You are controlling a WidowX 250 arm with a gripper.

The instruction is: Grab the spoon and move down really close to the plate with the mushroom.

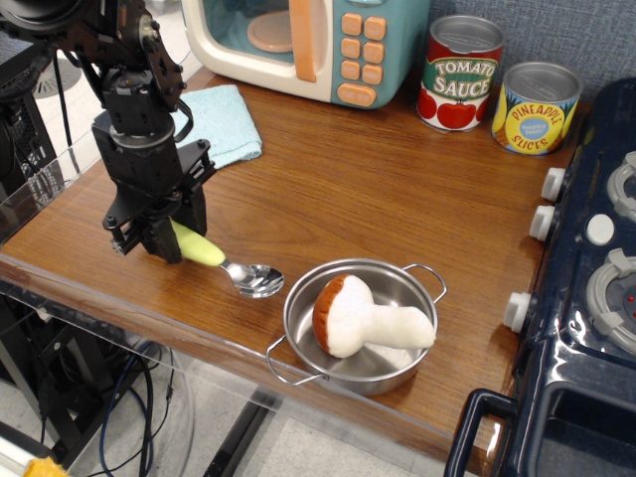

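Near the surface's front edge, the yellow-green-handled spoon points its metal bowl at the steel pot holding the brown-capped mushroom.

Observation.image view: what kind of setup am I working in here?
Most likely a toy kitchen mock-up on a wooden counter: a toy microwave at the back, printed food cans beside it, and a dark blue toy stove with knobs on the right.
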